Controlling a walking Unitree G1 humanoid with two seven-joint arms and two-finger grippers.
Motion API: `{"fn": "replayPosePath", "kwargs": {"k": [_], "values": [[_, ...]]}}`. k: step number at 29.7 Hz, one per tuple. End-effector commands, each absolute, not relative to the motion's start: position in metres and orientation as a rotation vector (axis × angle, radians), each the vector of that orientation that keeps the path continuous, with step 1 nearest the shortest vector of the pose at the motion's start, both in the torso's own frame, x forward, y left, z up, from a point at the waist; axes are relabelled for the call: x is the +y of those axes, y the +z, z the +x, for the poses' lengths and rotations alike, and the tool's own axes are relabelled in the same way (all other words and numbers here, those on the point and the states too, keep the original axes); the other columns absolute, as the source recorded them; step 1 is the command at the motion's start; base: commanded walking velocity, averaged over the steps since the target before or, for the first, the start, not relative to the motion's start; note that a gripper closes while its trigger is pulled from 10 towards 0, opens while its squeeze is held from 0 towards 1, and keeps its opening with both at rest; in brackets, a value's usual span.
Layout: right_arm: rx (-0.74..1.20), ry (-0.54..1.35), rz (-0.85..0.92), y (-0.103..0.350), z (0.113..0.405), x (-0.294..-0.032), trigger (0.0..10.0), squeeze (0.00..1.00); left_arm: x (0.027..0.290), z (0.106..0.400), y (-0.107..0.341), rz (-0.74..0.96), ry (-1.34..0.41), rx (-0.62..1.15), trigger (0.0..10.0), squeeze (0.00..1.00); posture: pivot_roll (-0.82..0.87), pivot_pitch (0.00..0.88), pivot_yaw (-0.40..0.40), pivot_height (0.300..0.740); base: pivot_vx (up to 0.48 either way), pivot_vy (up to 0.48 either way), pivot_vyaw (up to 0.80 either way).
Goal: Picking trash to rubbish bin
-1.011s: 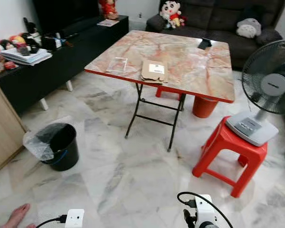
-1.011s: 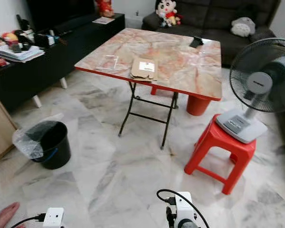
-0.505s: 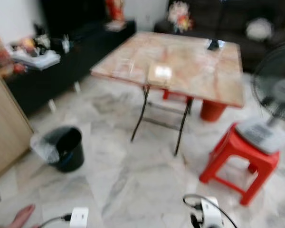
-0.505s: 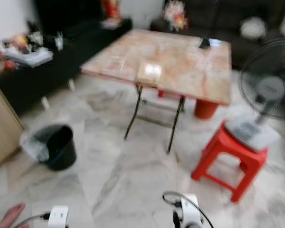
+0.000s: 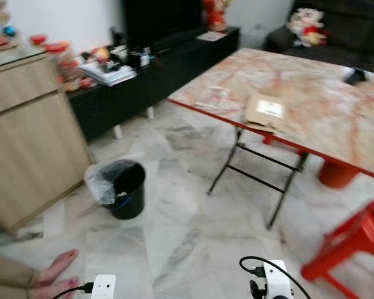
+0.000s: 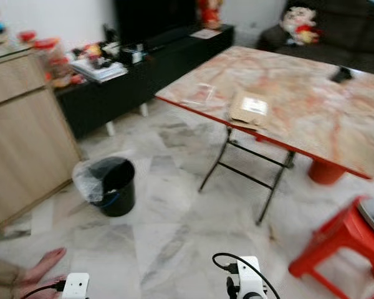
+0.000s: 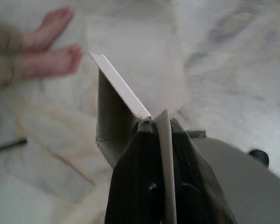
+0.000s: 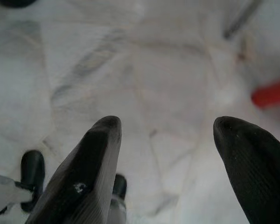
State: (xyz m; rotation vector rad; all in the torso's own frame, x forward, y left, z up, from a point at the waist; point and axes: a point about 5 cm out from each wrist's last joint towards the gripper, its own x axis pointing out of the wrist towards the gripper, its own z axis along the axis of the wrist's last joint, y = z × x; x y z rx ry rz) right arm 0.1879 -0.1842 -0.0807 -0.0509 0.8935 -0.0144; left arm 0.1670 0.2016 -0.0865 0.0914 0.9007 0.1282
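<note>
A black rubbish bin [image 5: 123, 188] with a clear plastic liner stands on the marble floor beside a wooden cabinet. On the marble-pattern folding table [image 5: 311, 134] lie a flat brown cardboard packet [image 5: 264, 112] and a clear plastic wrapper [image 5: 212, 97]. In the left wrist view my left gripper [image 7: 156, 125] is shut on a folded pale piece of card [image 7: 113, 116], well above the floor. The right gripper [image 8: 165, 128] hangs open above bare floor, with nothing between its fingers.
A light wooden cabinet [image 5: 28, 143] stands at the left and a black TV bench [image 5: 168, 68] with clutter behind it. A red stool [image 5: 352, 246] is at the right. A person's bare foot [image 5: 55, 274] rests on the floor near my left arm.
The camera has swung left: the cabinet has come into view, the bin and table have shifted right, and the fan has left the picture. The things themselves have not moved.
</note>
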Motion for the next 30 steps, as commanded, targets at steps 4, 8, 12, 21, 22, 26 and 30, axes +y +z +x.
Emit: {"fn": "replayPosePath", "kwargs": {"k": [4, 8, 12, 21, 22, 26, 30], "values": [[0.870, 0.003, -0.028, -0.0779, 0.1951, -0.1753, 10.0, 0.00, 0.2074, 0.1639, -0.0872, 0.099, 0.140, 0.916, 10.0, 0.00, -0.04, 0.025, -0.065, 0.740, 0.273, 0.000, 0.00], [0.870, 0.006, -0.031, -0.0779, 0.1951, -0.1751, 10.0, 0.00, 0.2072, 0.1638, -0.0873, 0.098, 0.140, 0.916, 10.0, 0.00, -0.04, 0.025, -0.065, 0.740, 0.276, 0.000, 0.00], [0.874, 0.013, -0.035, -0.0781, 0.1952, -0.1734, 10.0, 0.00, 0.2073, 0.1639, -0.0872, 0.097, 0.140, 0.914, 10.0, 0.00, -0.03, 0.031, -0.068, 0.740, 0.274, 0.000, 0.00], [0.878, 0.023, -0.057, -0.0783, 0.1951, -0.1728, 10.0, 0.00, 0.2078, 0.1637, -0.0872, 0.096, 0.143, 0.915, 10.0, 0.00, -0.03, 0.035, -0.068, 0.740, 0.273, 0.000, 0.39], [0.879, 0.021, -0.056, -0.0783, 0.1950, -0.1730, 10.0, 0.00, 0.2079, 0.1636, -0.0872, 0.096, 0.143, 0.916, 10.0, 0.00, -0.03, 0.035, -0.068, 0.740, 0.270, 0.000, 0.80], [0.878, 0.020, -0.057, -0.0783, 0.1950, -0.1730, 10.0, 0.00, 0.2080, 0.1636, -0.0872, 0.096, 0.143, 0.916, 10.0, 0.00, -0.03, 0.035, -0.068, 0.740, 0.271, 0.000, 0.80], [0.876, 0.009, -0.037, -0.0784, 0.1948, -0.1731, 10.0, 0.00, 0.2082, 0.1635, -0.0872, 0.096, 0.143, 0.916, 10.0, 0.00, -0.03, 0.035, -0.068, 0.740, 0.274, 0.000, 0.27]]}}
